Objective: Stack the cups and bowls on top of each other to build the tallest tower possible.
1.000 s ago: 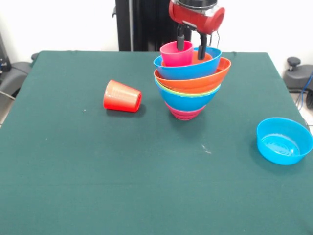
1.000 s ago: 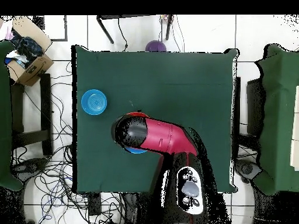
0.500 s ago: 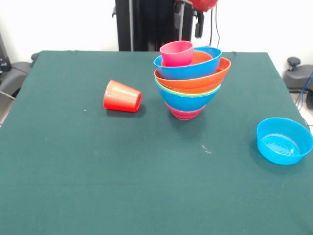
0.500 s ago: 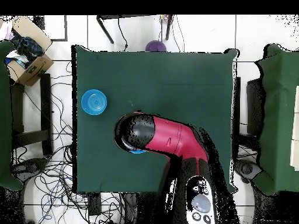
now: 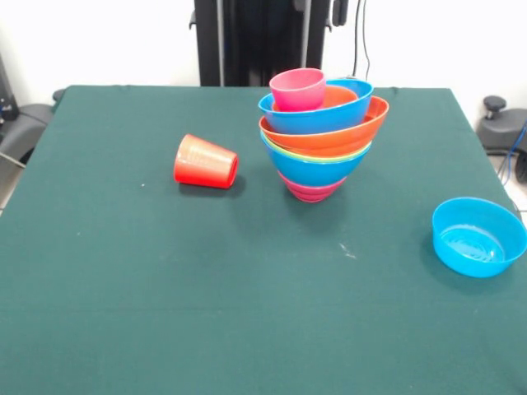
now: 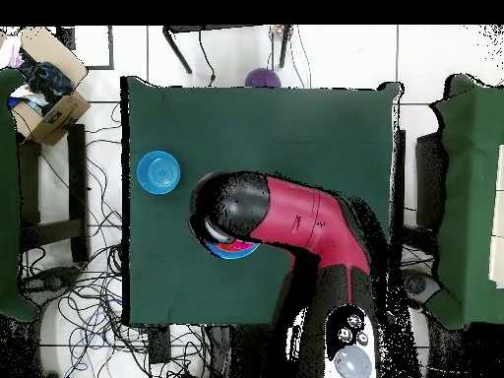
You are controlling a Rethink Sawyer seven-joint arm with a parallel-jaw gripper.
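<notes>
The tower (image 5: 317,132) of nested bowls stands at the table's far middle, leaning slightly right. From the bottom its rims run magenta, blue, green, orange, blue. A small orange bowl (image 5: 341,96) and the upright pink cup (image 5: 298,88) sit in the top bowl. The red-orange cup (image 5: 206,162) lies on its side left of the tower. A blue bowl (image 5: 479,236) stands alone at the right, also the blue bowl (image 6: 158,172) in the overhead view. My arm's wrist (image 6: 231,209) hangs high over the tower (image 6: 234,248) and hides the gripper; nothing touches the pink cup.
The green table (image 5: 165,313) spreads wide in front of the tower. A purple round thing (image 6: 262,78) lies off the table's edge. A cardboard box (image 6: 49,108) and cables sit on the floor beside the table.
The gripper has let go of the pink cup and risen straight up, leaving the front view through the top edge. The cup stays in the top bowl.
</notes>
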